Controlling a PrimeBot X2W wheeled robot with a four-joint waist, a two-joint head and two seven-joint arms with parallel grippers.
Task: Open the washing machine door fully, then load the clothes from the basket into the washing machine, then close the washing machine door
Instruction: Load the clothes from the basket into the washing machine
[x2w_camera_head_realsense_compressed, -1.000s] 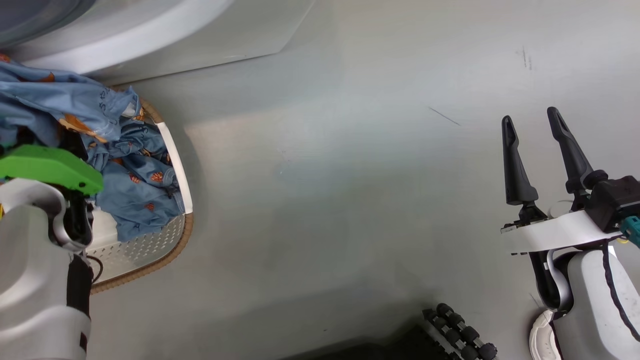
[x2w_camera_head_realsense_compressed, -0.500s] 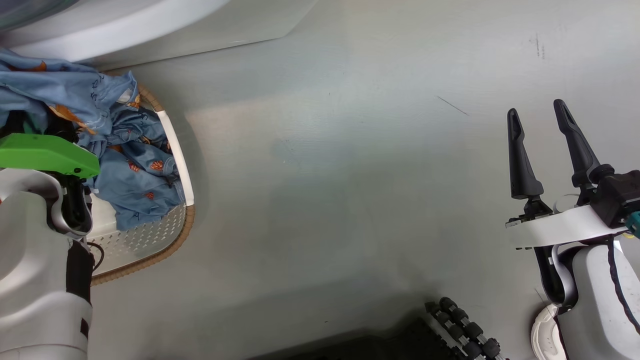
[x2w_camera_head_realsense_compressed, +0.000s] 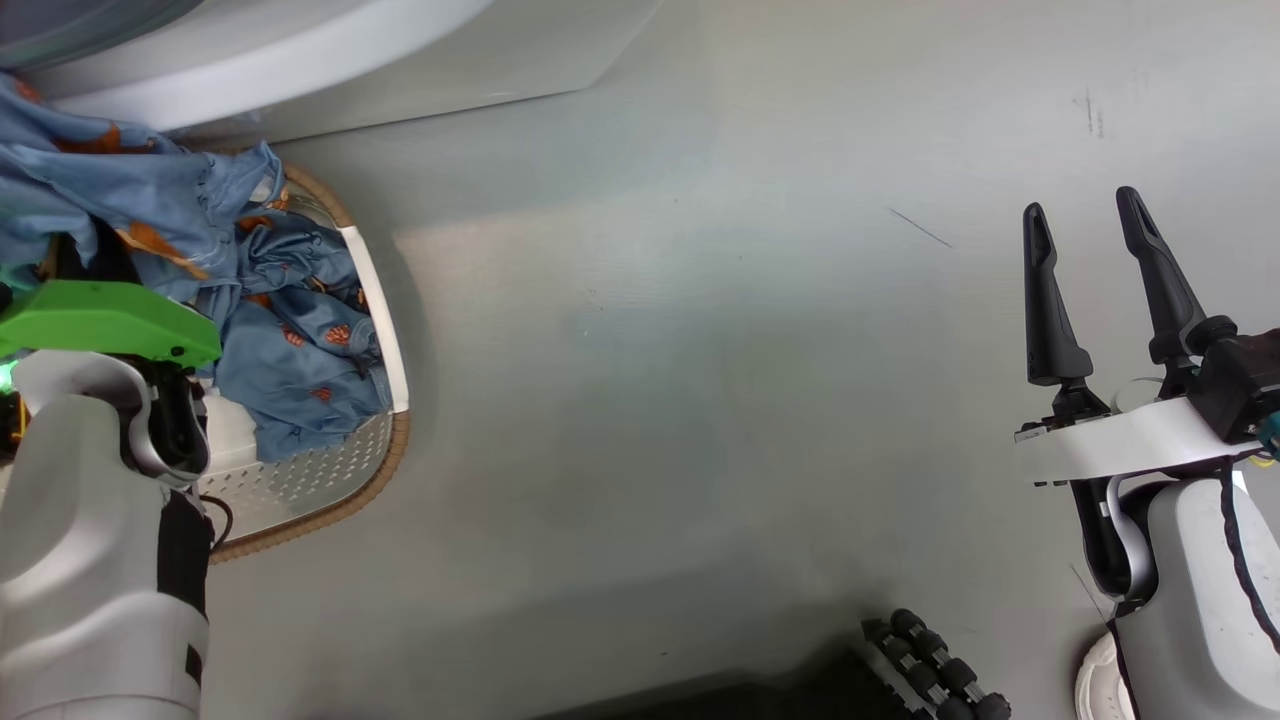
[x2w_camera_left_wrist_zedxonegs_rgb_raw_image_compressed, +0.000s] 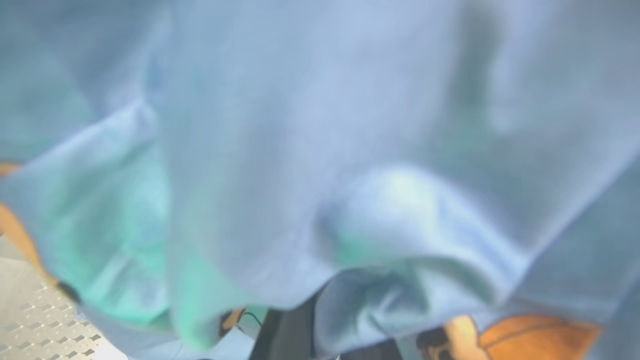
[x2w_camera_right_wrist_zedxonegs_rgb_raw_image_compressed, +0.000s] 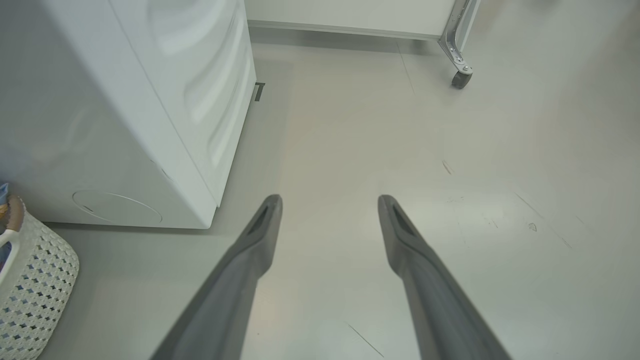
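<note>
Blue clothes (x2w_camera_head_realsense_compressed: 290, 360) are clamped in the left gripper (x2w_camera_left_wrist_zedxonegs_rgb_raw_image_compressed: 286, 334); the right gripper (x2w_camera_head_realsense_compressed: 1080, 200) stands spread, empty.

The clothes (x2w_camera_left_wrist_zedxonegs_rgb_raw_image_compressed: 320, 150) are blurring against the left wrist lens; the left forearm (x2w_camera_head_realsense_compressed: 90, 560) is covering part of the basket (x2w_camera_head_realsense_compressed: 300, 490)
</note>
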